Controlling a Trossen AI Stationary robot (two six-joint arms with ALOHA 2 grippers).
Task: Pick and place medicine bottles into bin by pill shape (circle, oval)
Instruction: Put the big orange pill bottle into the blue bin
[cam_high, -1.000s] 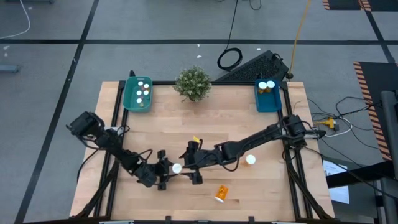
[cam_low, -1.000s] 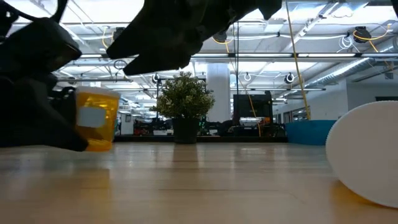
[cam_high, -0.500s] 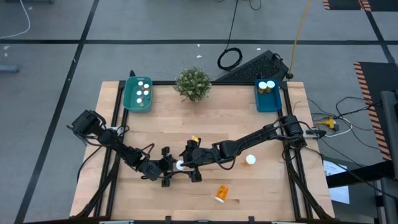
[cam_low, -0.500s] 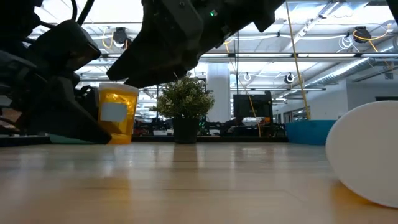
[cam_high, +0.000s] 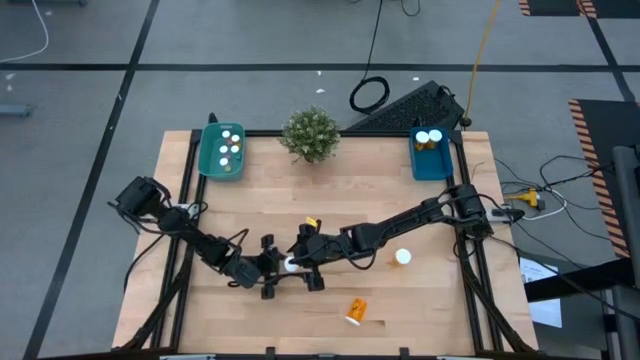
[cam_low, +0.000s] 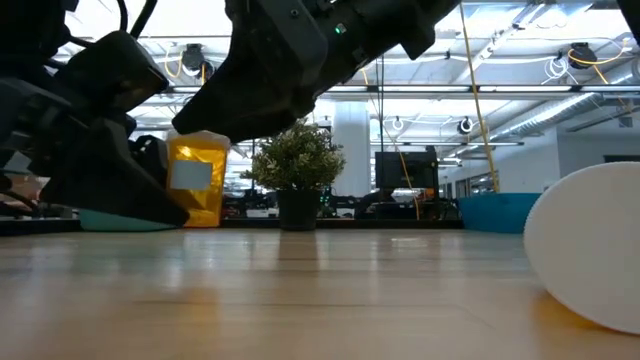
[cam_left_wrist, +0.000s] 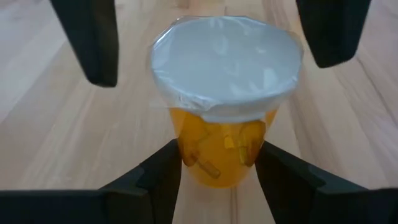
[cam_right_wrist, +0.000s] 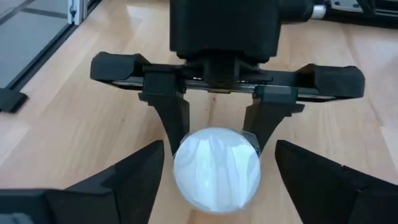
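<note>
Both arms stretch low to meet at the table's (cam_high: 420, 200) front centre. The left tool (cam_left_wrist: 217, 165) clamps an orange pill bottle (cam_left_wrist: 222, 102) — the right tool (cam_right_wrist: 217, 186), spread wide, flanks its cap. Two bottles lie toward four o'clock.

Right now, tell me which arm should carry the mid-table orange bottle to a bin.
Right. The left gripper has its fingers clamped on both sides of the orange bottle. The right gripper is closing to take it, fingers spread wide of the cap.

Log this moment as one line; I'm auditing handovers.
left tool: shut on orange bottle | right tool: open, straddling bottle cap | phase: handover
</note>
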